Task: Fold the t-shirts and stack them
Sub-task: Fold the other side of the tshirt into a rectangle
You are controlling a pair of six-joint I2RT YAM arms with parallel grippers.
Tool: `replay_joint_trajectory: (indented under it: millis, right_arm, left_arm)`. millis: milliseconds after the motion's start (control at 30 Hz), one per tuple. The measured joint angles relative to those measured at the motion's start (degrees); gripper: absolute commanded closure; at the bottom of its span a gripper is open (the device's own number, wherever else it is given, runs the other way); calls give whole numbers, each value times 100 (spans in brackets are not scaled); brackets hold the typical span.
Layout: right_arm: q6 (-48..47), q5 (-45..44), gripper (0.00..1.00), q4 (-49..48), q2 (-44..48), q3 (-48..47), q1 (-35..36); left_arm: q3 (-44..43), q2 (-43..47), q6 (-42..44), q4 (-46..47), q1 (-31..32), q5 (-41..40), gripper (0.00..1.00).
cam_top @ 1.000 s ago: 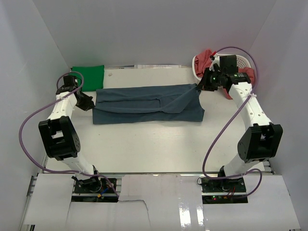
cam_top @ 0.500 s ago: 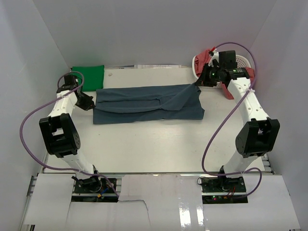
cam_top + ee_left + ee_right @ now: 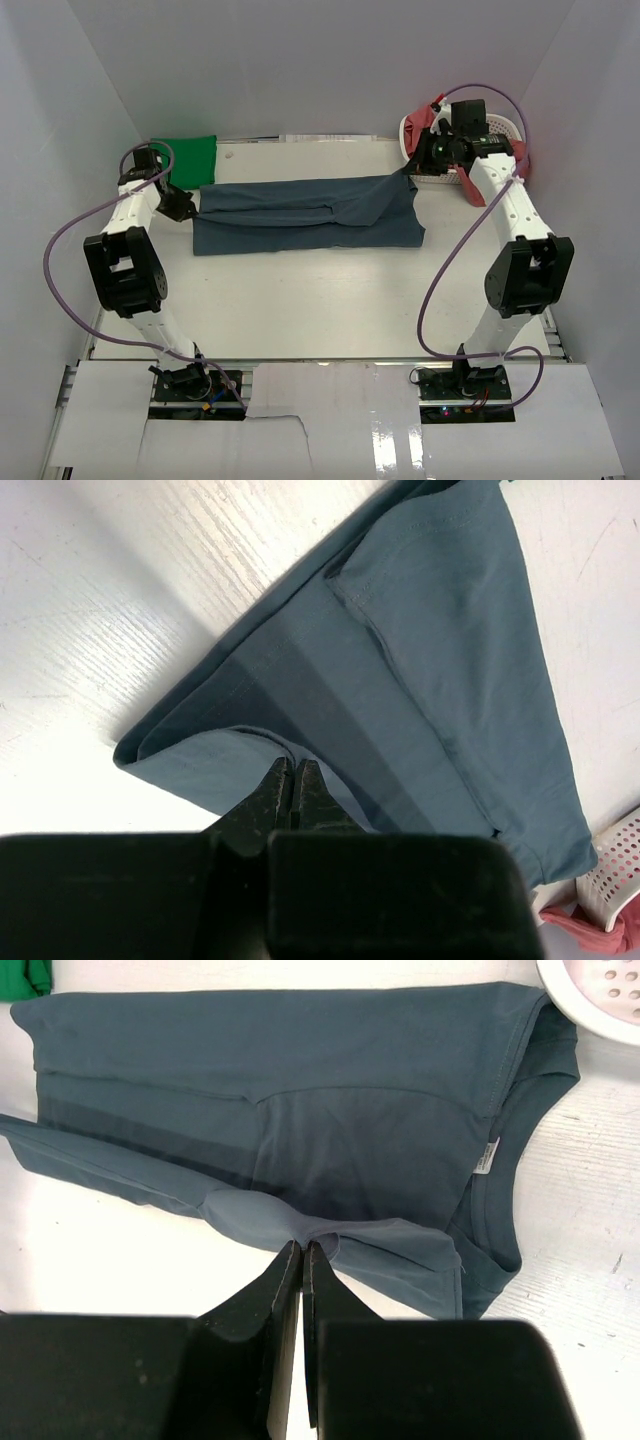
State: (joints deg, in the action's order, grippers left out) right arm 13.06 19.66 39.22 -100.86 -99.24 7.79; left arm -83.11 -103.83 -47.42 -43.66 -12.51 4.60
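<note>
From above, the slate blue t-shirt (image 3: 300, 215) lies stretched across the tabletop (image 3: 300, 290) between the 2 arms, folded lengthwise into a long band. The left fingers (image 3: 188, 207) are pressed together on its left end, and the right fingers (image 3: 411, 174) are pinched on a corner at its far right end, where the cloth rises well off the tabletop. Just beyond the left fingers sits the green t-shirt (image 3: 185, 155), folded. Beyond the right fingers stands the white basket (image 3: 505, 128), with salmon red t-shirts (image 3: 425, 118) spilling over its rim. In the left wrist view, the left fingers (image 3: 291, 770) are closed tip to tip on a folded edge of the slate blue t-shirt (image 3: 440, 650), which runs away from them in layered folds; the basket (image 3: 625, 865) and a bit of salmon cloth (image 3: 600, 925) sit to their right. In the right wrist view, the right fingers (image 3: 302, 1250) are clamped on a small bunched fold of the slate blue t-shirt (image 3: 300, 1070), which spreads out ahead of them with its collar to the right; the basket (image 3: 600, 990) lies ahead to the right and the green t-shirt (image 3: 25, 975) ahead at far left.
</note>
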Motion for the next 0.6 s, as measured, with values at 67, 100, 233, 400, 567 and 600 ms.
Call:
replay_joint_trajectory:
  millis: [67,100,233,400,567,600]
  right_arm:
    - [0,2,92,9,-63,-66,-2]
    - [0,4,92,13,-101,-105,-2]
    - [-2,24,92,94,-286,-328,-7]
    - [-2,42,92,125,-533,-553,-11]
    - [-4,44,92,133,-741,-680,-22]
    - [-7,44,92,122,-787,-691,-22]
  left_arm:
    - [-22,-48,0,-15,0,0,100]
    - [-39,-66,-2,-17,0,0,100]
    - [-142,-98,-2,-66,2,0,100]
    - [-350,-243,0,-87,11,-2,100]
    - [-457,-538,0,-96,39,-9,100]
    - [-479,-601,0,-96,46,-13,100]
